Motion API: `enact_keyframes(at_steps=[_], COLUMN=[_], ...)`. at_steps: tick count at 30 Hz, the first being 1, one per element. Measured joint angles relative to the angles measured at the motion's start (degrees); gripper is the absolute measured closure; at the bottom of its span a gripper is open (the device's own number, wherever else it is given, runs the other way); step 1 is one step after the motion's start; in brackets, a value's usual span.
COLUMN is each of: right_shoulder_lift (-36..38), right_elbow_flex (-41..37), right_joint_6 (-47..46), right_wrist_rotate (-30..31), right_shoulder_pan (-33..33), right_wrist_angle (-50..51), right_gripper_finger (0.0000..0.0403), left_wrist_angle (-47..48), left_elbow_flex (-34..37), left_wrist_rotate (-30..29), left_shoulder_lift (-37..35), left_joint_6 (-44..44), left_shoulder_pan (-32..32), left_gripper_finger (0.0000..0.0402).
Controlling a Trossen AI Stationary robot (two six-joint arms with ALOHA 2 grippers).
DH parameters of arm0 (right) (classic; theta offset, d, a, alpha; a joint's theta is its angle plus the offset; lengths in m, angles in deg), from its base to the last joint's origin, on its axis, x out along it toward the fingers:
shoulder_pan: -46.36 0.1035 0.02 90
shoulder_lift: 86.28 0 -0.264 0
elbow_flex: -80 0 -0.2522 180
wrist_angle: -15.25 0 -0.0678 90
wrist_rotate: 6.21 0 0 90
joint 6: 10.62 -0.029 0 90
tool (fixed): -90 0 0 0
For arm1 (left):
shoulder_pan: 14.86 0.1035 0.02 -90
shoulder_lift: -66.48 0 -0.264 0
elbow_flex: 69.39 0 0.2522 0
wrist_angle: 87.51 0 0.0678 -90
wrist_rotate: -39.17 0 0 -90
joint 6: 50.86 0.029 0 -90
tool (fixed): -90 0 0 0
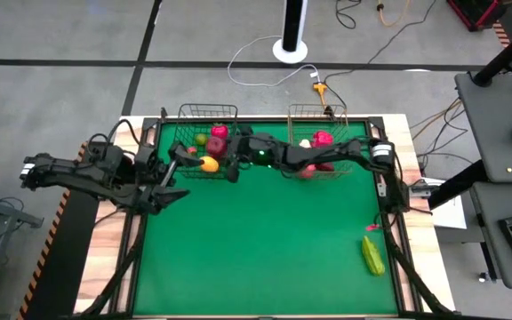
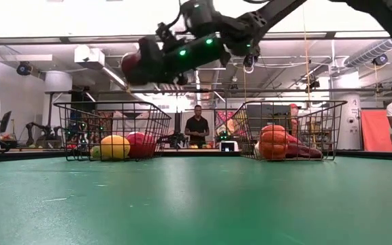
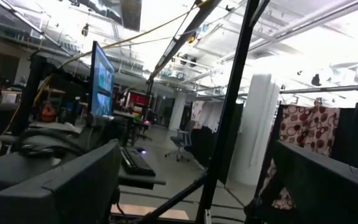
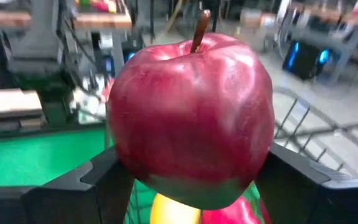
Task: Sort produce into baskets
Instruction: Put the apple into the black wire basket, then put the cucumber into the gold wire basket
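Note:
A red apple (image 4: 191, 118) with a brown stem is held by my right gripper (image 4: 188, 186) above the dark wire basket (image 1: 207, 133) at the table's far left. That basket holds a yellow fruit (image 2: 114, 146) and red pieces (image 2: 140, 144). The copper-brown basket (image 1: 318, 120) at the far right holds magenta and red produce (image 1: 323, 140). A green cucumber (image 1: 373, 255) and a small magenta piece (image 1: 371, 228) lie on the mat at the near right. My left gripper (image 1: 172, 173) stands open at the table's left edge, tipped upward, nothing between its fingers. My right gripper pinches the apple's two opposite sides (image 4: 120, 165) between its two fingers (image 4: 73, 186), low on the fruit. The fingers lie level and come from the table's right side. The apple sits upright, stem up, lifted clear above the dark basket (image 2: 111, 129).
My right arm (image 1: 327, 156) stretches across the copper-brown basket to the dark one. The green mat (image 1: 256, 249) is open in the middle and near left. People stand in the room beyond the table's far edge.

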Motion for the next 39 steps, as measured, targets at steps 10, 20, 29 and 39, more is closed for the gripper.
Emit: enact_keyframes(at_steps=[10, 20, 29, 39], right_shoulder_lift=[-2.98, -2.76, -2.71, 5.64], right_elbow_flex=[7.2, 7.2, 7.19, 7.17], right_joint_6=[-0.47, -3.05, -1.59, -0.14], right_wrist_rotate=[0.03, -0.01, -0.03, 0.08], right_shoulder_pan=[-0.42, -0.53, -0.53, 2.17], right_wrist_angle=[11.18, 14.44, 14.95, 31.18], right_gripper_finger=[0.0129, 0.0078, 0.005, 0.0049], left_wrist_angle=[2.96, 3.01, 3.04, 16.29], left_elbow_flex=[0.0, 0.0, 0.0, 0.02], left_wrist_rotate=[0.0, -0.24, -0.95, -7.19], left_shoulder_lift=[0.26, 1.87, 3.24, 3.0], left_joint_6=[0.02, 0.02, 0.02, -3.07], left_shoulder_pan=[0.0, 0.0, 0.0, 0.0], left_gripper_finger=[0.0002, 0.0002, 0.0002, 0.0002])
